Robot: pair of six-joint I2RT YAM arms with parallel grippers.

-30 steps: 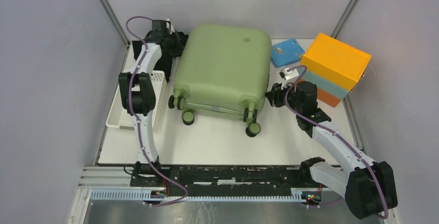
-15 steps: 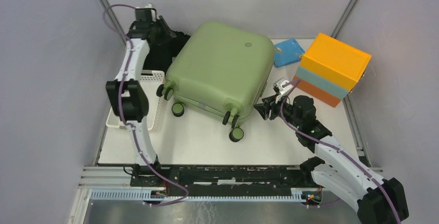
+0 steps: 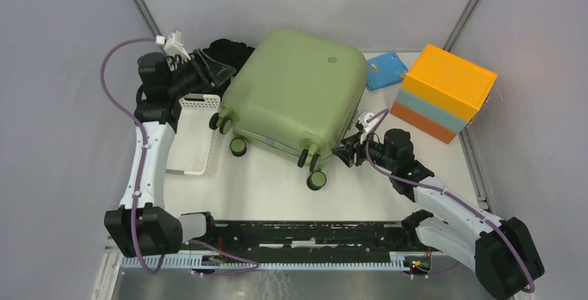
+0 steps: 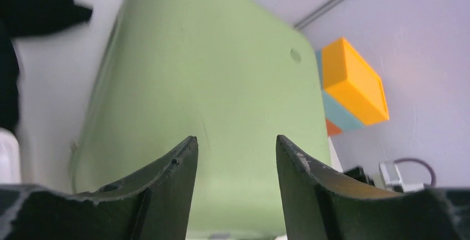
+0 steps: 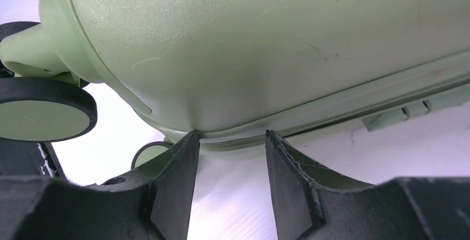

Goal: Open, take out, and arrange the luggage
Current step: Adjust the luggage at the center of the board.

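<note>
the luggage (image 3: 298, 85) lies shut mid-frame on the desk (image 3: 277, 192); we judge opening, unpacking and arranging all remain. our left end effector (image 4: 235, 143) is parted, empty, at its upper-left corner; the right end effector (image 5: 230, 137), also parted and empty, faces the zip seam.

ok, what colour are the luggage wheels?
Wheels are black with sage-green faces; the right wrist view shows it best.

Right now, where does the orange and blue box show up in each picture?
Top external: box at the far right, right of the suitcase.
Left wrist: box at the right, past the suitcase.
Right wrist: not in it.
Shared landmark: the green suitcase, in all three.
</note>
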